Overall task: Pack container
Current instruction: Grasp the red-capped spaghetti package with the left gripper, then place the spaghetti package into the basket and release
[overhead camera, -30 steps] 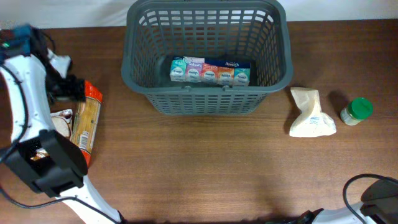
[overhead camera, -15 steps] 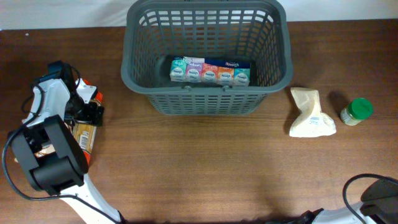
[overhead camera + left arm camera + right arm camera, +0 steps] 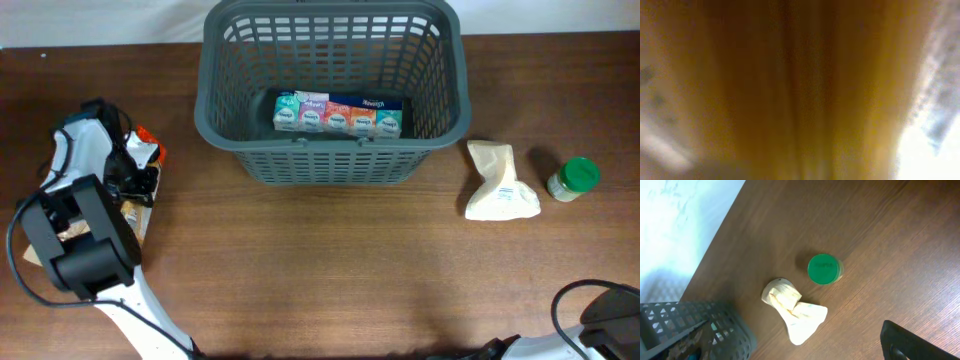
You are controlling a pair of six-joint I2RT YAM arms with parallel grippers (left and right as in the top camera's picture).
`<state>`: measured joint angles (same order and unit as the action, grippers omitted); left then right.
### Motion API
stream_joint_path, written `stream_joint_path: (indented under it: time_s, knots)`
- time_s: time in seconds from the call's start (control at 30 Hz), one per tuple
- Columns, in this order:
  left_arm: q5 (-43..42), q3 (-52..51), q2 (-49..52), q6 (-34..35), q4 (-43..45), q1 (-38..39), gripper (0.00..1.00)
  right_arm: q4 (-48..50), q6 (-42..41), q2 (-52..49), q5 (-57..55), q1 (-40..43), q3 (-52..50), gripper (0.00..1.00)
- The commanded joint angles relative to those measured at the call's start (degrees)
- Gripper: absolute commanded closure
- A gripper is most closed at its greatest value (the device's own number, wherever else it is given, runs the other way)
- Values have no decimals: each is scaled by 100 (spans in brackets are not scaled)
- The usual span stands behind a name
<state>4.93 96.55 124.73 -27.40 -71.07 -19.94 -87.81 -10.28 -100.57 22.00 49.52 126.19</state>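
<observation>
Since left fingers [image 3: 140,185] sit on orange packet [image 3: 150,152], spread not discernible: shallow grip risks dropping it short of container [image 3: 330,165].

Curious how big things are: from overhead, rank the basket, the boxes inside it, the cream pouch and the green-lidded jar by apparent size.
1. basket
2. row of boxes, only slightly ahead
3. cream pouch
4. green-lidded jar

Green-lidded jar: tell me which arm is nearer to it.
Right. The right arm shows in the overhead view's bottom right corner, straight below the green-lidded jar; the left arm is at the far left, across the basket from it.
</observation>
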Motion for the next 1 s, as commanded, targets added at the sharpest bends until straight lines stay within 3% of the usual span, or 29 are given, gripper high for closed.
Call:
stream_joint_path:
  time_s: [0.0, 0.13, 0.27, 0.43, 0.57, 0.63, 0.73, 0.9, 0.97]
  knots:
    - [0, 1512, 26, -7, -874, -9, 98, 15, 11, -28, 24, 7, 7, 1]
    - [-90, 4201, 26, 293, -1967, 61, 98, 15, 11, -28, 24, 7, 7, 1]
    - [-243, 6159, 26, 282, -2358, 352, 98, 15, 11, -28, 24, 7, 7, 1]
    - [-243, 8282, 4, -699, -2494, 1377, 98, 15, 11, -28, 24, 7, 7, 1]
    - [-243, 8310, -275, -1808, -2234, 2411, 98, 15, 11, -28, 24, 7, 7, 1]
    - [-192, 8306, -293, -2977, -2221, 3320, 98, 15, 11, -28, 24, 7, 7, 1]
    - [-197, 8059, -243, -3947, -2065, 4129, 98, 15, 11, -28, 24, 7, 7, 1]
    - [-219, 6839, 20, -4354, -1200, 4852, 98, 15, 11, -28, 24, 7, 7, 1]
    - [-221, 5860, 326, -4450, -787, 4990, 99, 15, 11, -28, 24, 7, 7, 1]
